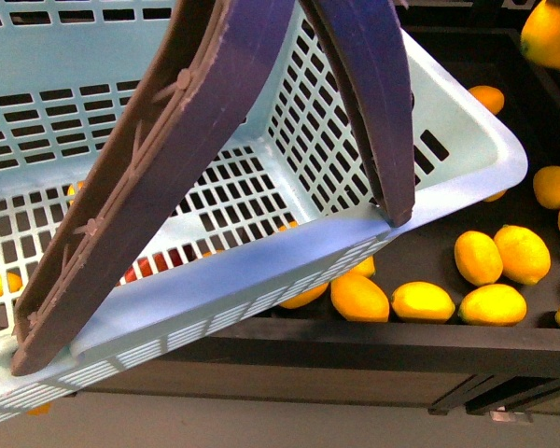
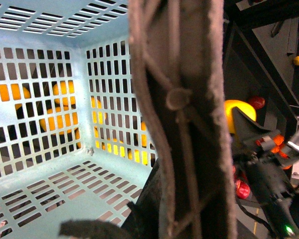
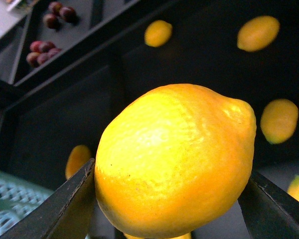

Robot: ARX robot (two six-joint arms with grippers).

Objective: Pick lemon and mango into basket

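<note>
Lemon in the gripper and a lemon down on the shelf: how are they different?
The held lemon is squeezed by the right gripper, up in the air; the shelf lemon lies loose on the dark shelf. The held lemon hangs alone, while the shelf lemon has other yellow fruits right beside it. Both are bright yellow ovals, and neither is in the basket.

— Is the basket (image 1: 467,140) open from above?
— Partly. Its two brown handles (image 1: 159,177) lean across the mouth and draw together toward the top. The wedge between them widens over bare slotted floor.
— And the shelf (image 1: 420,257) to the right?
— Crowded. Yellow fruit (image 1: 490,303) lie close together just beside the basket's corner, with wider dark gaps farther back.
</note>
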